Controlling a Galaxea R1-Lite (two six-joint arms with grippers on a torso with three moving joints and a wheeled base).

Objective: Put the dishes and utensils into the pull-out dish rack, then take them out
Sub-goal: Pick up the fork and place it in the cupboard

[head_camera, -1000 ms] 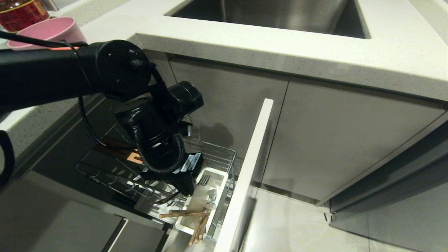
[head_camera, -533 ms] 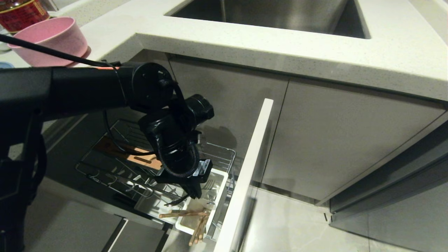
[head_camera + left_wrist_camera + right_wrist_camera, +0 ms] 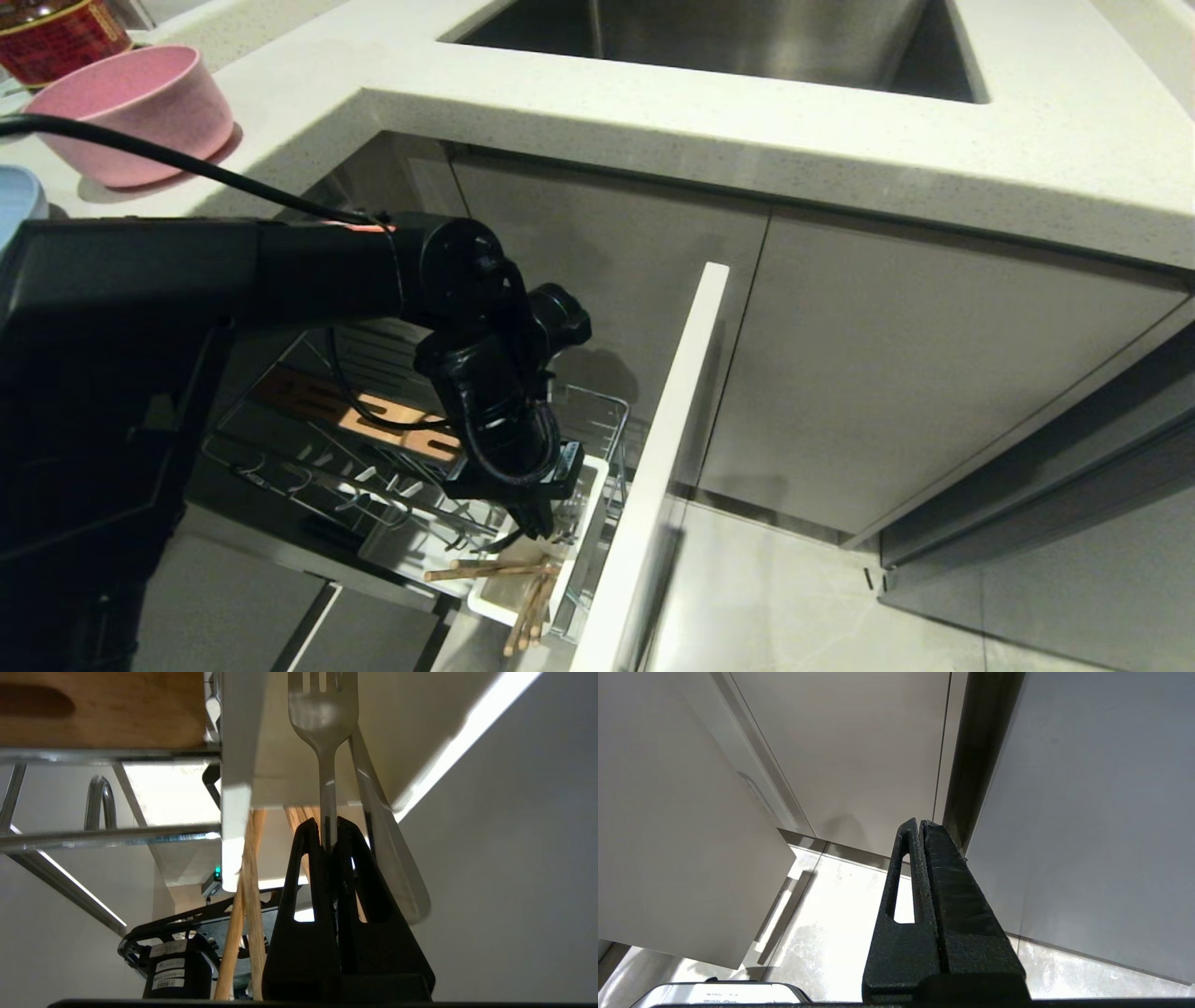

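Head view: several chopsticks (image 3: 504, 567), one bowl (image 3: 131, 112).

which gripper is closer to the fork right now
Left. The left gripper is shut on the fork at the white utensil cup. The right gripper hangs shut by the cabinet doors, away from it.

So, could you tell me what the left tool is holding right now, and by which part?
The left tool is shut on the fork, pinching its thin handle well away from the tines, over the white utensil cup. The right tool is shut and holds nothing.
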